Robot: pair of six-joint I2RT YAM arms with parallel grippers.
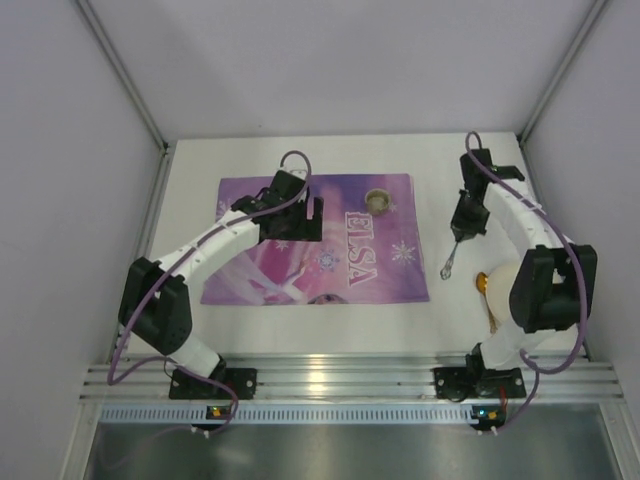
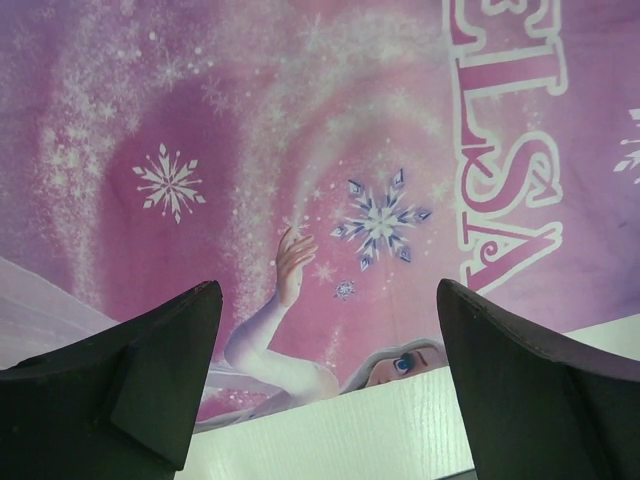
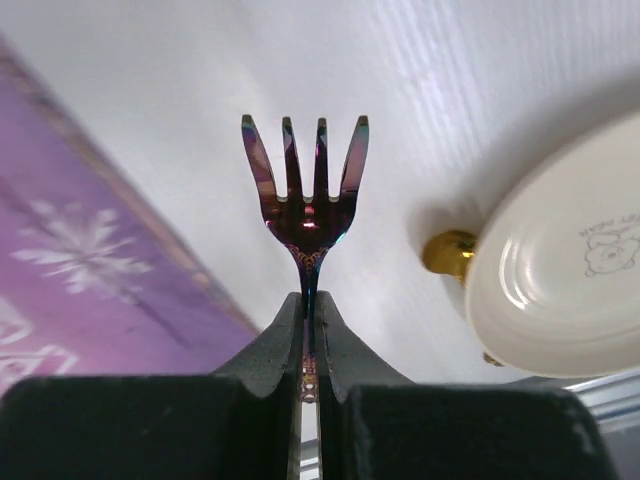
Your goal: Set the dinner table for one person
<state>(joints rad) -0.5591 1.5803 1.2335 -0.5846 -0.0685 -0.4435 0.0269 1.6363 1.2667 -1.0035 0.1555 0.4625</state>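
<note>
The right arm [image 1: 545, 285] hides most of the plate [image 1: 500, 278]. The table [image 1: 430, 165] is flat and off-white. The right gripper [image 3: 310, 298] pinches a fork [image 3: 308, 205]; the left gripper [image 2: 328, 292] gapes wide.

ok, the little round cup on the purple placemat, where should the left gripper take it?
Pinch its rim wall, coming straight down. The cup stands upright, mouth up, on the placemat with bare mat all round, so the open left gripper could probably drop one finger inside, one outside.
</note>
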